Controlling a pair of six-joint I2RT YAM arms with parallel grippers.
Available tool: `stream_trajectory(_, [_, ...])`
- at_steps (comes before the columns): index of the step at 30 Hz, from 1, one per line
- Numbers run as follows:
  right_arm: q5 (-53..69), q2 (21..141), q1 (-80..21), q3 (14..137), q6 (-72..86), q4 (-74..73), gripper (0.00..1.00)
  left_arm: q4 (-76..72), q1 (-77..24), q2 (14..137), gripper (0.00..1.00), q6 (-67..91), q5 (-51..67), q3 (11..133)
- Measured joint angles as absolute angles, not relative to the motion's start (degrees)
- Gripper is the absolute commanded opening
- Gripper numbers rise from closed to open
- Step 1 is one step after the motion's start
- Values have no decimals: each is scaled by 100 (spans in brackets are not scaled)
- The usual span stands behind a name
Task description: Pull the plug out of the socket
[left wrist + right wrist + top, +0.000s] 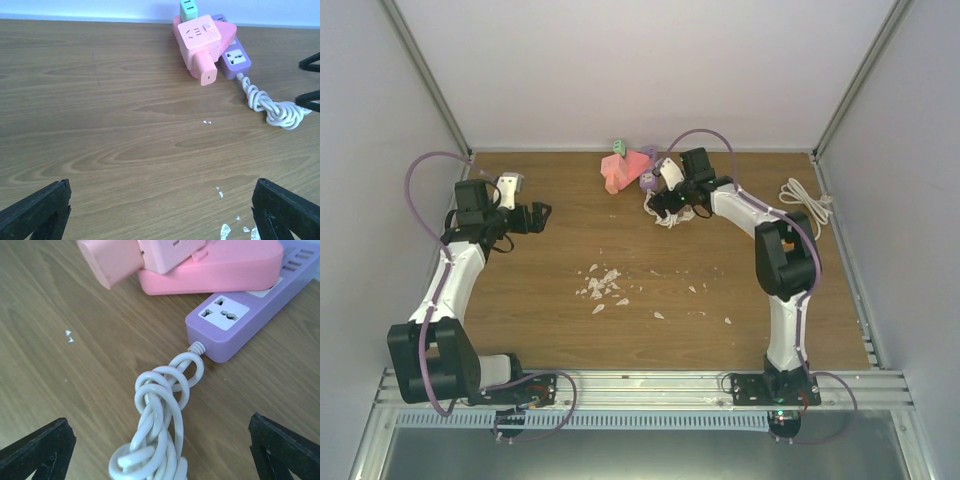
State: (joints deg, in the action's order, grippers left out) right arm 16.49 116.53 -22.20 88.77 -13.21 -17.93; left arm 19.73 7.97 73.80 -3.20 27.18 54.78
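Two grippers, neither clamped on anything. On the left gripper (160,215), fingers (35,212) wide apart, with only bare table (100,125) and a few white crumbs (225,231) between them. On the right gripper (160,450), fingers (37,447) equally wide apart, straddling a knotted white cord (155,410) without touching it. Just past that cord, ahead of the right fingertips, a purple power strip (235,325); lying across its far part, a pink block (215,270), and propped on that the pink socket (112,260). Well ahead of the left fingers, far across the wood, the same heap, with a green plug (189,9) at the socket's far end, the side away from both pairs of fingers. Seemingly seated in the socket, though hard to confirm from these angles. Nothing of the task done, by the look of it: no hold on socket or plug. Left to do, in all likelihood: reaching past the cord and strip, steadying the socket with one gripper, closing the other on the plug, drawing it straight out.
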Motion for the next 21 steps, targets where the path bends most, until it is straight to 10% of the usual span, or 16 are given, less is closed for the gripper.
stream_trajectory(21, [1197,13277,-2458,10311,-987,-2060,57,1855,797,7330,99,-294,2550,5472])
